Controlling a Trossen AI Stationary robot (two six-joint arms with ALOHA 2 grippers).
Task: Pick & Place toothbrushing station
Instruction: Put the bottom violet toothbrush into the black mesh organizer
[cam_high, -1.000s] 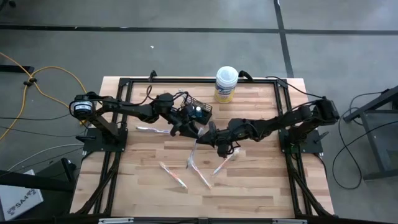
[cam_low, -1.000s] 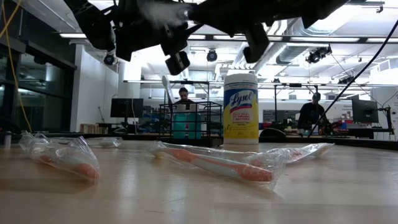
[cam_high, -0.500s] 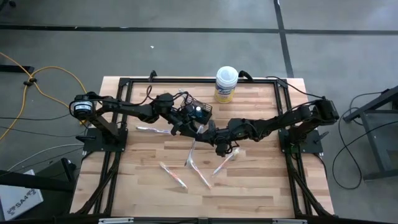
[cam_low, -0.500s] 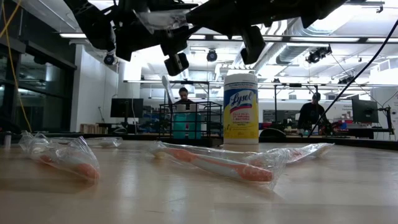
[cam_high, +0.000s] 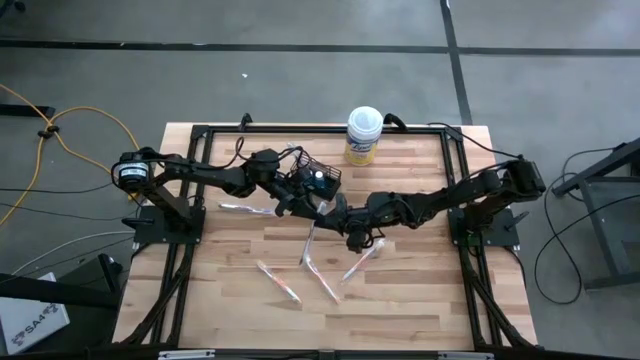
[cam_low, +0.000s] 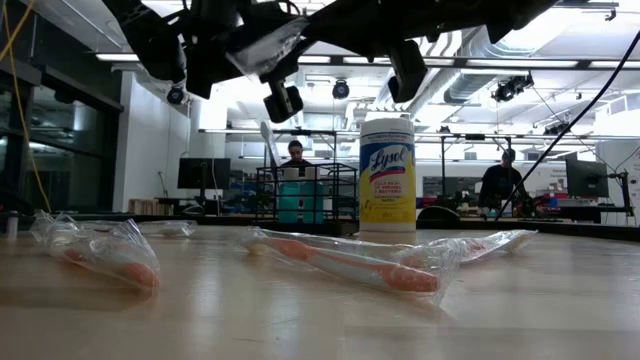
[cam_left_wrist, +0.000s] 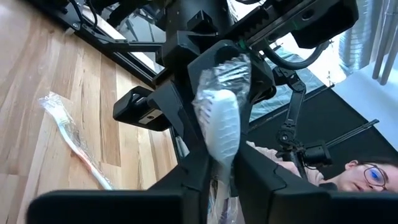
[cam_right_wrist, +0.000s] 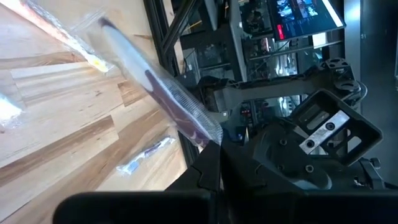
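Note:
A plastic-wrapped toothbrush (cam_high: 310, 240) with a purple accent (cam_right_wrist: 163, 88) is held in the air between both grippers, just in front of the black wire-mesh basket (cam_high: 318, 178). My left gripper (cam_high: 303, 207) and my right gripper (cam_high: 337, 215) meet tip to tip and are both shut on it. The basket (cam_low: 305, 195) stands on the table with a teal-topped tube and one upright toothbrush (cam_low: 268, 140) inside. Several more wrapped toothbrushes lie flat on the table (cam_high: 245, 209) (cam_high: 278, 282) (cam_high: 325, 285) (cam_high: 362, 262). My left gripper pinches the wrapped toothbrush just below its head (cam_left_wrist: 219, 163) between its two fingers. The white head (cam_left_wrist: 224, 121) sticks out past the fingertips. The brush is lifted clear of the table. My right gripper pinches the wrapper's end (cam_right_wrist: 208, 134) between its two fingers. The brush's length runs away from the fingers, slanting toward the table's near edge, with its far end (cam_right_wrist: 104, 26) free and clear of the table.
A white-lidded, yellow-labelled canister (cam_high: 364, 135) stands at the table's far edge, right of the basket. A black frame (cam_high: 200, 135) rims the table. People sit in the room beyond the table (cam_low: 295, 152) (cam_low: 500, 185). There is bare wood along the near edge.
My right gripper has gone a little toward the far edge and my left gripper, carrying the toothbrush. The brush's free end has swung slightly toward the far edge, and its wrapped head end has come further into the low view between the grippers.

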